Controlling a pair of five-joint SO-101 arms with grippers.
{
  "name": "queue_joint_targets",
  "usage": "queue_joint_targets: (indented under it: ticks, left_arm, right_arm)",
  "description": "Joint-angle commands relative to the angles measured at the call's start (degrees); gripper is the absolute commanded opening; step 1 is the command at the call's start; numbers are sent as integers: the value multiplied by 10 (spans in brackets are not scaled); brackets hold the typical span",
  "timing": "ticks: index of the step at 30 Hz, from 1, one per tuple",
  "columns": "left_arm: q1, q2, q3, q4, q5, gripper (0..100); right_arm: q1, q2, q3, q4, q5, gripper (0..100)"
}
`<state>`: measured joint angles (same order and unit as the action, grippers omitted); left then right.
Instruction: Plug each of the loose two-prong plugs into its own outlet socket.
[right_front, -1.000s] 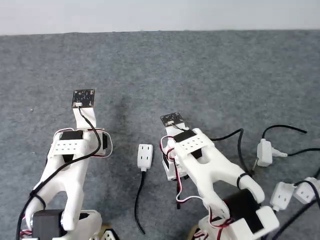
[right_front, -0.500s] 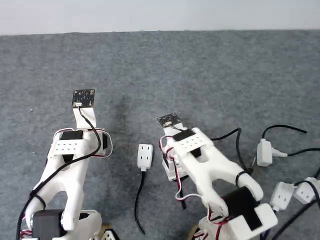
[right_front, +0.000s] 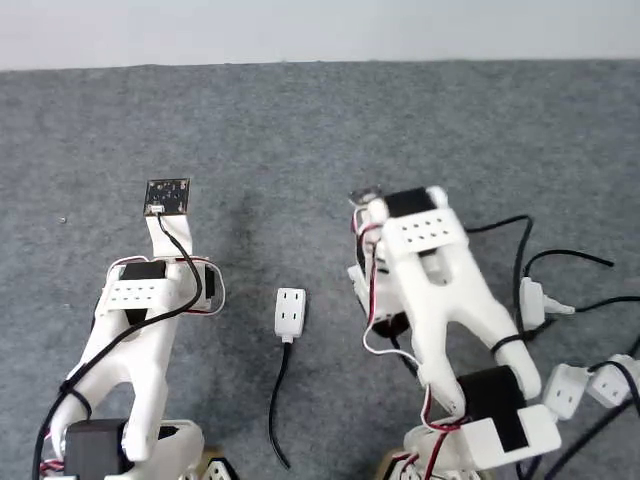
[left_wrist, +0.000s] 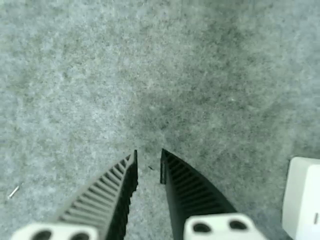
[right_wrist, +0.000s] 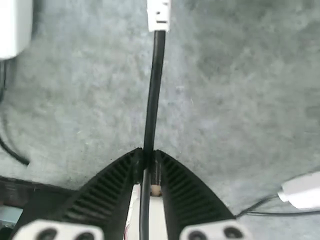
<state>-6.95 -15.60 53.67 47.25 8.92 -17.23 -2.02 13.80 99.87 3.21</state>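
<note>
**Right fingers hold a cord; outlet lies off their left flank**

1. Grip. The right fingers (right_wrist: 134, 162) are closed on a black cord (right_wrist: 152, 80). The cord runs straight out from the tips to a white end (right_wrist: 159, 15) at the frame's edge. This end is judged to be a plug. Its prongs cannot be made out.

2. Target. The outlet (right_front: 289, 311) lies flat on the surface (right_front: 300, 130) between the two arms. Its long axis points away from the robot, and its lead (right_front: 278, 400) trails back toward the bases. It sits off the left flank of the right arm (right_front: 430, 270), so the held end would have to be carried that way and turned to meet the outlet's face.

3. Other plugs. The loose plugs (right_front: 529, 303) lie on the right arm's outer side, well apart from the outlet. That arm is the nearer to them.

4. Left side. The left fingers (left_wrist: 131, 170) stand with a narrow gap, holding nothing, over bare surface.

5. Views. The high view gives the layout from outlet to plugs. The right wrist view gives the pinch and the cord's line. The left wrist view places the outlet's corner just beside the left fingers, so the left arm (right_front: 140, 330) is judged the nearer one for steadying the outlet.

6. Risk. The hold is on the cord, not the plug body, so the end may swing and the prongs may be hard to align.
</note>
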Motion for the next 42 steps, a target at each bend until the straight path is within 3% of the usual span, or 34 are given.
queue_joint_targets:
  ticks: [1,12,27,33,42]
  left_arm:
    - [-3,-2,-22,-12,-3,73]
    - [-2,-2,-22,-12,-3,73]
    - [-2,-2,-17,-13,-3,73]
    - [-2,-2,-19,-14,-3,73]
    - [-1,-2,-15,-40,-2,73]
  right_arm:
    - [25,-23,-67,32,7,8]
    - [47,-18,-185,33,30,8]
    - [51,297,-565,34,34,8]
    - [51,242,-540,34,84,8]
    - [56,50,-369,34,83,7]
